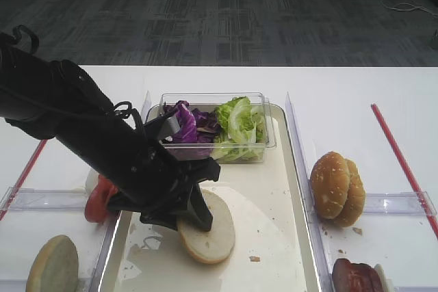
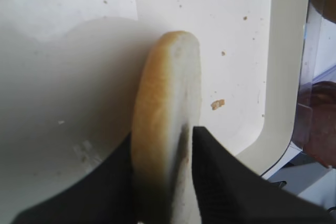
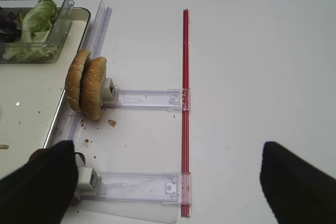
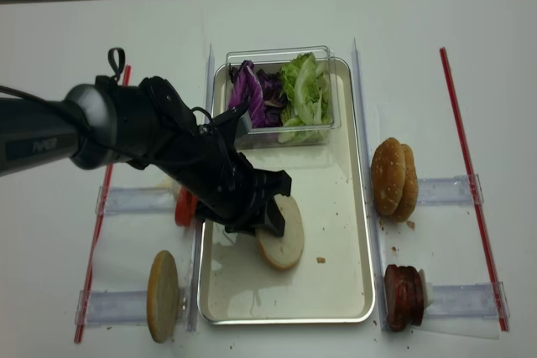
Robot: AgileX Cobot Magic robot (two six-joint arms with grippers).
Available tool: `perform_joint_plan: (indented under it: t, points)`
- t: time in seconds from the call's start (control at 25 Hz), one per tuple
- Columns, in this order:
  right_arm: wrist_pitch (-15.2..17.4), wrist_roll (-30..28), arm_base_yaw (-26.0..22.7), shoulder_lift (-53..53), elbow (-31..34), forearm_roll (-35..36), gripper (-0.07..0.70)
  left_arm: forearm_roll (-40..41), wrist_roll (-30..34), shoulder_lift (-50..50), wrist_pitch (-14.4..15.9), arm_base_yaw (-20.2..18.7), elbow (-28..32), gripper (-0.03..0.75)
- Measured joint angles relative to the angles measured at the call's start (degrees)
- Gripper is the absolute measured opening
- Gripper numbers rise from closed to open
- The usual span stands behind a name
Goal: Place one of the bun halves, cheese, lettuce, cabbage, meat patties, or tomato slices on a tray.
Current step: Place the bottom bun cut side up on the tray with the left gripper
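Note:
A tan bun half point(image 1: 209, 227) leans on its edge on the metal tray point(image 1: 274, 237), pale cut face up. My left gripper point(image 2: 163, 132) straddles it with the jaws slightly open. One finger lies against the crust and a thin shadowed gap shows at the cut face point(image 2: 184, 93). From above the left gripper point(image 4: 264, 215) sits over the tray's left half. My right gripper point(image 3: 168, 182) is open wide over bare table, holding nothing. Lettuce point(image 1: 239, 124) and purple cabbage point(image 1: 188, 124) fill a clear box. Tomato slices point(image 1: 99, 200), meat patties point(image 4: 404, 298) and another bun half point(image 4: 162, 295) stand in holders beside the tray.
Sesame buns point(image 1: 337, 188) stand upright in a clear holder right of the tray. The clear box point(image 1: 205, 95) occupies the tray's far end. Red strips point(image 3: 185, 103) run along both sides of the white table. Crumbs dot the tray floor point(image 4: 336, 274).

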Motion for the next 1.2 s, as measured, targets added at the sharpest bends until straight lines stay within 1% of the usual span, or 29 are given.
perform_joint_plan:
  t: [0.28,0.52,0.88,1.0,1.2]
  points:
    - [0.0,0.0,0.0,0.0,0.0,0.0,0.692,0.8,-1.0,0.0,0.8,0.0,0.0,0.24]
    - [0.0,0.0,0.0,0.0,0.0,0.0,0.692,2.9,-2.6,0.0,1.1,0.0,0.0,0.278]
    - [0.0,0.0,0.0,0.0,0.0,0.0,0.692,3.3,-3.2,0.0,1.6,0.0,-0.1,0.284]
    - [0.0,0.0,0.0,0.0,0.0,0.0,0.692,5.1,-4.7,0.0,2.5,0.0,-1.1,0.284]
    - [0.0,-0.3,0.0,0.0,0.0,0.0,0.692,12.1,-10.7,0.0,5.6,0.0,-4.5,0.285]
